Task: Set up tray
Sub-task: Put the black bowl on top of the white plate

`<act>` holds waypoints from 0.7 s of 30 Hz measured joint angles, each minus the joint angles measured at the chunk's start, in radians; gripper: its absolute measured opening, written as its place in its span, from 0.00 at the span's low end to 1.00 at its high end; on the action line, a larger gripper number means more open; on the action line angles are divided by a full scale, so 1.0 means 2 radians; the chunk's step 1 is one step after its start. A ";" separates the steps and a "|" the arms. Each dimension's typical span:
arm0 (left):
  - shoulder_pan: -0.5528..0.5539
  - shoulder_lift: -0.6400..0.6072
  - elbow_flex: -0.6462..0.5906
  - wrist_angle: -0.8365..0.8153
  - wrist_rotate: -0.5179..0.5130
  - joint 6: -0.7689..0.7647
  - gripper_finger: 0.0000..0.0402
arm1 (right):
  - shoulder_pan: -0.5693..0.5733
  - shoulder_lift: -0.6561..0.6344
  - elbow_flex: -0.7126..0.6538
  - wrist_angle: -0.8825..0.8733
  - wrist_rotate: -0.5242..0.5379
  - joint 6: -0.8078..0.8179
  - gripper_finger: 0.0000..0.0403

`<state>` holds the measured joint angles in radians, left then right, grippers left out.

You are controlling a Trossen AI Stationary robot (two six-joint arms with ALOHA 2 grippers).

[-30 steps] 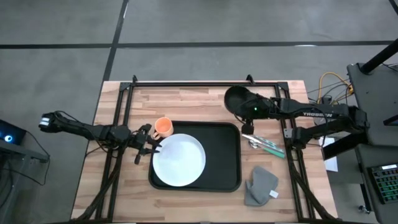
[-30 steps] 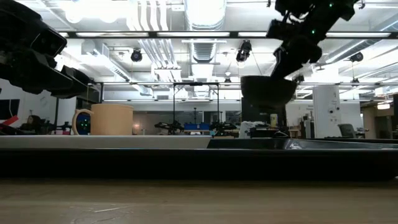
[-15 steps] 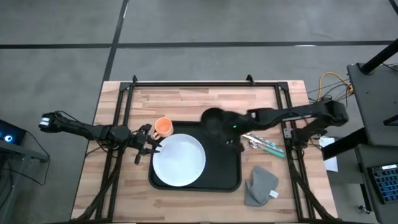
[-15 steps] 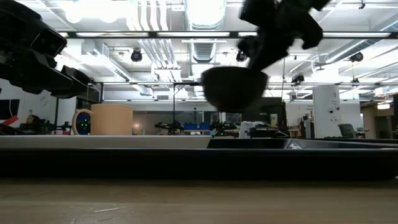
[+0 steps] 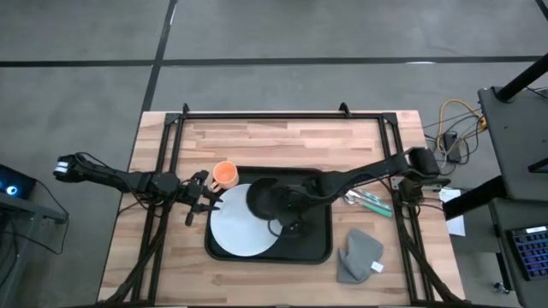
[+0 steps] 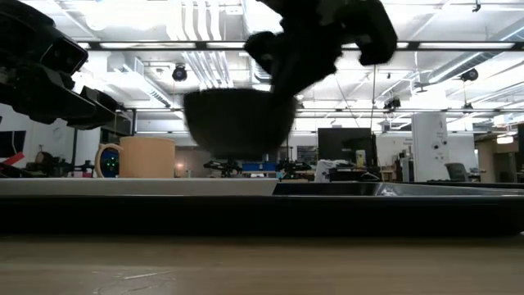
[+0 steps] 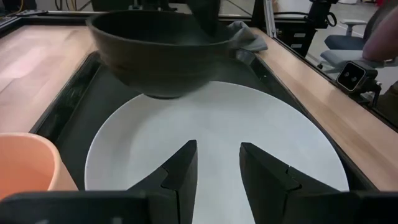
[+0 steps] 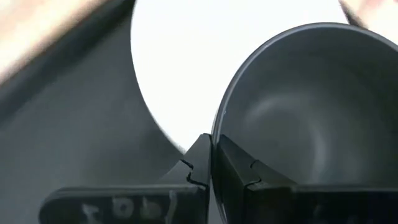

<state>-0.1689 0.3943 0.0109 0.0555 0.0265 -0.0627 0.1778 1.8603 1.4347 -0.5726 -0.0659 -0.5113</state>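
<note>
The tray (image 5: pixel 312 239) lies mid-bench with one white plate (image 5: pixel 235 229) on its left half. The right tool (image 5: pixel 291 205) is pinched closed on the rim of one dark bowl (image 5: pixel 265 197), holding it in the air over the plate's far right edge. The step in hand looks like placing the bowl; next it likely needs lowering level, then letting go. The left tool (image 5: pixel 205 201) waits beside the tray, fingers (image 7: pixel 183 165) parted and empty. Elsewhere on the bench: one orange cup (image 5: pixel 224 174), one grey cloth (image 5: pixel 360 255), and cutlery (image 5: pixel 368 201) too small to count.
</note>
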 joint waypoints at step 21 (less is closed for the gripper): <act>0.000 0.000 0.000 0.000 0.000 0.000 0.25 | 0.015 0.153 0.154 0.009 -0.072 -0.036 0.02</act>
<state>-0.1688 0.3940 0.0109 0.0547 0.0265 -0.0625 0.2073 2.1653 1.7436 -0.5553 -0.2101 -0.5835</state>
